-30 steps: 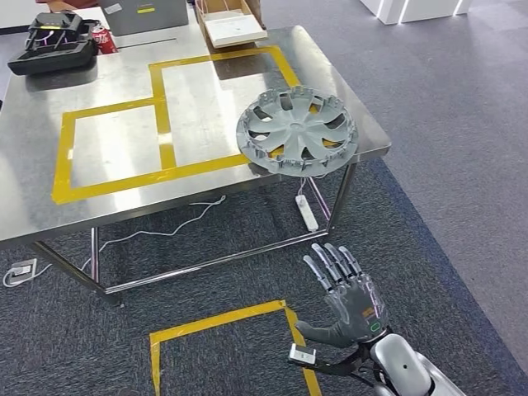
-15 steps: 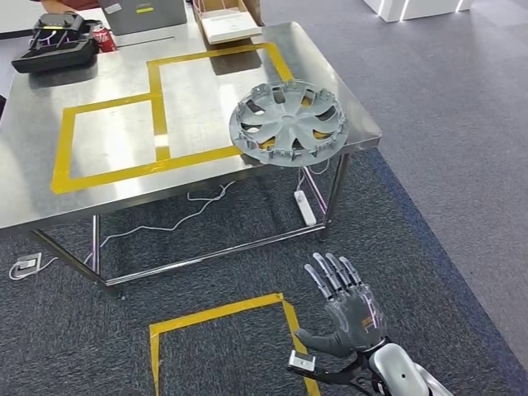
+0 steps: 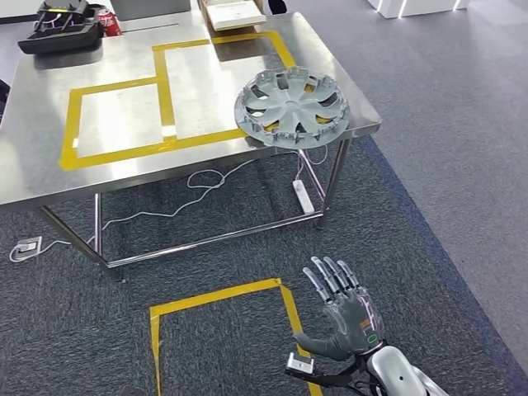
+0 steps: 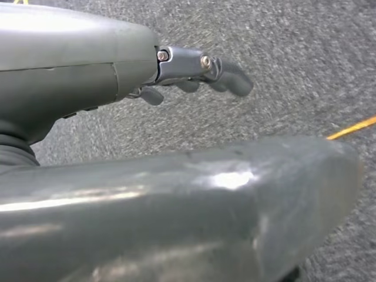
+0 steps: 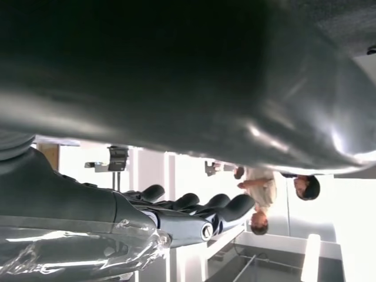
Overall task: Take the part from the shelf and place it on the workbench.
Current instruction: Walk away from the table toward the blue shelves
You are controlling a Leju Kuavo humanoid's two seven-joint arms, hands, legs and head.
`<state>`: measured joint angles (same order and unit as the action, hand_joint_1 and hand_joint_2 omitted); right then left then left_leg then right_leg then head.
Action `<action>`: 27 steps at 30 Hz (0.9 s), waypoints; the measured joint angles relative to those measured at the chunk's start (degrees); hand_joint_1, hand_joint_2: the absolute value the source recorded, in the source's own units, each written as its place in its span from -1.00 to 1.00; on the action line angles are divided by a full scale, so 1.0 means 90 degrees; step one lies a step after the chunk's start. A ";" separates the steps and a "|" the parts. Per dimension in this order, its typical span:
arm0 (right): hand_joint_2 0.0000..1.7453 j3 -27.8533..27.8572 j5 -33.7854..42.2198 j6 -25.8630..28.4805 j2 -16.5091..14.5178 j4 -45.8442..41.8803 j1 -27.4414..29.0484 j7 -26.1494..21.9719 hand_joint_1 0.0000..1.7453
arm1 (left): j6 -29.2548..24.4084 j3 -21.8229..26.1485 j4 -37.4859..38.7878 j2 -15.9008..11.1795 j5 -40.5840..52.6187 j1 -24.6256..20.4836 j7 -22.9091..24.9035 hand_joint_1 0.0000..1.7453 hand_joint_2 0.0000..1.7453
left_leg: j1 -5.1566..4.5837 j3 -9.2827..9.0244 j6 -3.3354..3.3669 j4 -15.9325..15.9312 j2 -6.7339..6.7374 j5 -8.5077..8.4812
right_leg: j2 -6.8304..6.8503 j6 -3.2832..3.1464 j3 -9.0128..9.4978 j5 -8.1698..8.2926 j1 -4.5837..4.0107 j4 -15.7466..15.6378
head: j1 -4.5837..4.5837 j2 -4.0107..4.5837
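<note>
a grey carpeted floor [image 3: 436, 165] runs under a steel workbench [image 3: 37, 177] with a smooth, reflective top marked by rectangles of yellow tape [image 3: 163, 91]. the part [image 3: 291, 106], a round grey plastic wheel cover with curved spokes and a clipped rim, lies flat at the workbench's near right corner, its edge reaching over the front edge and partly covering the tape line. under that corner a white power strip [image 3: 302, 196] lies on the carpet, with a thin white cable [image 3: 186, 198] trailing towards a socket box [image 3: 28, 246] near the left legs. at the far left corner of the workbench sits a black moulded tray [image 3: 59, 29] with a red can [image 3: 110, 21] just beside it; a flat cardboard box [image 3: 232, 12] lies at the far edge. a yellow tape outline [image 3: 214, 299] is stuck on the carpet in front of the workbench. the right hand [image 3: 346, 309], dark and jointed on a silver arm, hangs low over the carpet near that outline, well apart from the part, its fingers spread and holding nothing. the left hand [image 4: 195, 73] hangs above speckled carpet in its wrist view, fingers loosely extended, nothing in them. in the right wrist view, people [image 5: 266, 194] stand in a bright background.
</note>
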<state>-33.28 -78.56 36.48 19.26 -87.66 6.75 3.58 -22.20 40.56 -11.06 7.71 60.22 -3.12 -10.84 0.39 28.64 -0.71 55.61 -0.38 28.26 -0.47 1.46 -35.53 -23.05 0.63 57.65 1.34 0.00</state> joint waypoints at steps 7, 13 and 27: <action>-1.00 -0.0071 0.0004 0.0000 0.0014 0.0001 0.0007 0.0001 -1.00 | 0.0001 0.0051 0.0000 0.0001 -0.0016 0.0018 0.0019 -1.00 -1.00 | -0.0091 0.0099 0.0145 0.0014 0.0001 -0.0093 | 0.0009 -0.0001 0.0015 0.0224 0.0055 -0.0178 | 0.0001 0.0000; -1.00 -0.0111 0.0013 0.0001 0.0014 0.0001 0.0014 0.0030 -1.00 | -0.0010 0.0081 0.0000 -0.0012 -0.0047 0.0020 0.0049 -1.00 -1.00 | -0.0148 0.0213 0.0254 0.0069 0.0001 -0.0150 | 0.0007 0.0342 -0.0030 0.0337 0.0132 -0.0252 | -0.0004 0.0000; -1.00 -0.0152 -0.0163 -0.0185 0.0048 0.0033 0.0055 0.0347 -1.00 | -0.0038 0.0171 0.0000 -0.0023 -0.0019 0.0018 0.0072 -1.00 -1.00 | -0.0090 0.0320 0.0175 0.0049 -0.0033 -0.0312 | -0.0057 0.0262 0.0379 -0.0293 0.0076 -0.0049 | 0.0023 0.0000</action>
<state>-34.65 -80.03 34.81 19.69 -87.36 7.24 6.71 -22.53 42.10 -11.06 7.50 60.05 -2.96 -10.19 -0.43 31.52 0.87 56.05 -0.68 25.45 -0.99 3.82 -32.12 -25.68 1.31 57.21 1.55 0.00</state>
